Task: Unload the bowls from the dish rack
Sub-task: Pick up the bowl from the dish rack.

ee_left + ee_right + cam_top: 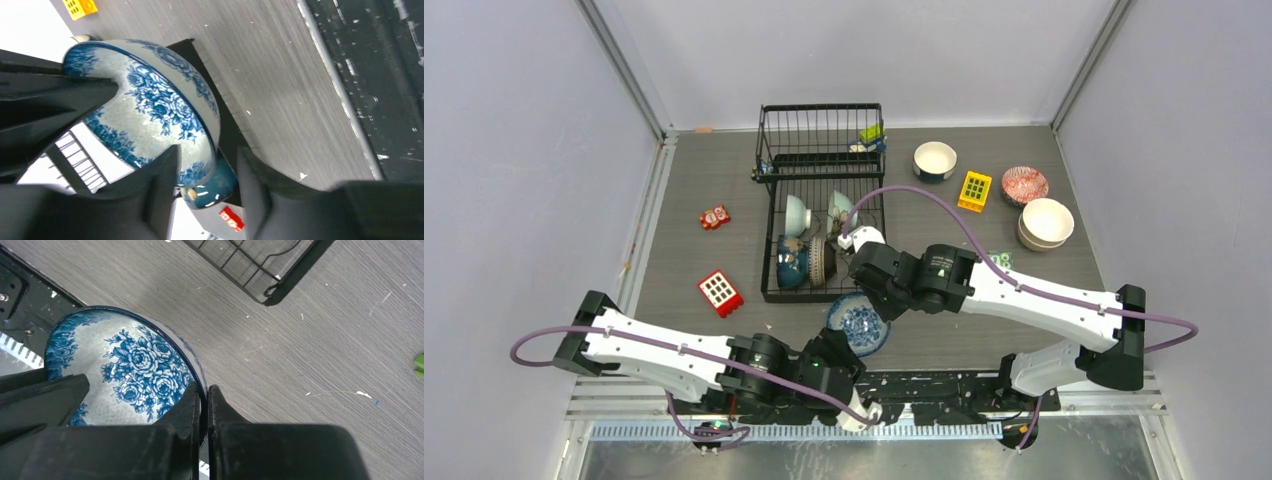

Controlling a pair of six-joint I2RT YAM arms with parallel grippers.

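The black wire dish rack (819,160) stands mid-table with four bowls on edge between its tines: two pale teal bowls (796,213), a dark blue bowl (790,264) and a brown ribbed bowl (821,260). The blue-and-white floral bowl (860,326) is out of the rack, just in front of its near edge, between the two wrists.

This bowl looks like glazed ceramic. I judge it stiff, fairly heavy for its size, slick and likely to chip if dropped. The thin rim is the natural place to pinch, one finger inside and one outside.

The right gripper (202,405) does this, its jaws nearly together on the rim. The left gripper (209,155) has its jaws parted around another part of the rim, the outer finger (255,185) clear of the glaze.

Neither wrist view shows the bowl's foot, but the bowl hangs above the table. From above, the wrists cover both sets of fingertips. The right arm also hides part of the rack's near corner.
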